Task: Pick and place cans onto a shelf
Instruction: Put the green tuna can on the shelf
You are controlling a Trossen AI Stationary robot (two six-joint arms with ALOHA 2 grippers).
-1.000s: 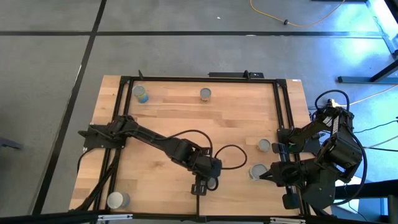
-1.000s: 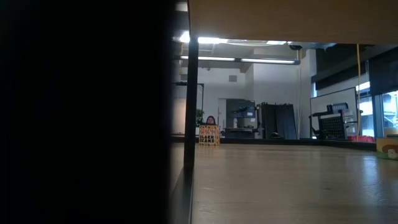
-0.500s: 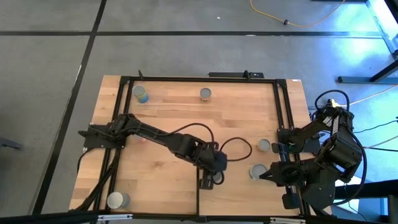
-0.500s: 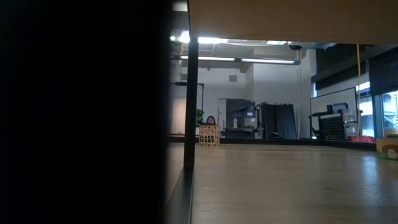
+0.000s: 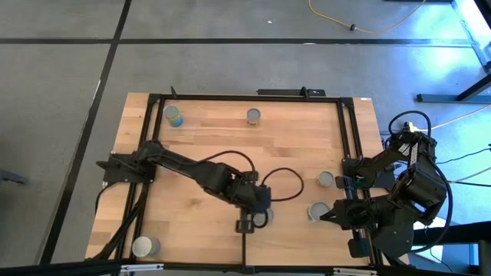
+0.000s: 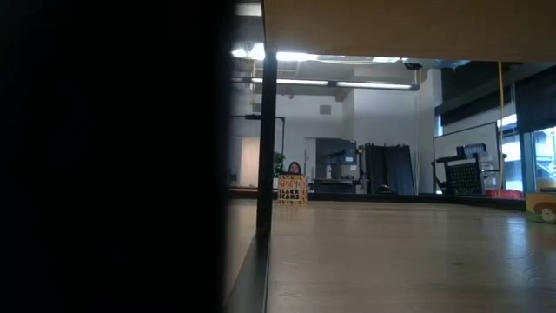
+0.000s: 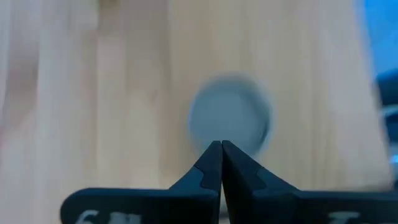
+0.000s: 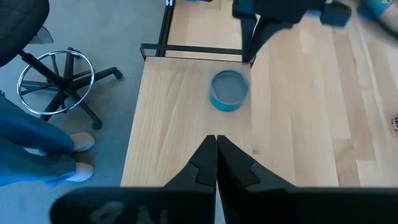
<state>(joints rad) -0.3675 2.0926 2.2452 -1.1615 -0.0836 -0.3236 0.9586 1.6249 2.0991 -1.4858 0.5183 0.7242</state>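
Several cans stand upright on the striped wooden table: two at the far side, one at the near left corner, two at the right. My left gripper, shut, hangs over another grey-topped can near the table's front middle. That can is partly hidden under the gripper in the high view. My right gripper, shut, waits at the right edge, pointing at a blue-labelled can. A pale wood panel, seemingly the shelf, spans the top of the low view. My left gripper points steeply down over the grey-topped can, its shut tips showing at the rim of the can's top. I cannot tell whether they touch it. The can stands upright on the table.
Black frame rails run along the table's far, left and right sides, and a thin rail crosses the near middle. A dark shape close to the low camera blocks its left half. A chair and a person's legs are beside the table.
My left gripper has risen a little above the can at the front middle, staying shut, and its cable loop has shifted with it. The can stays standing on the table.
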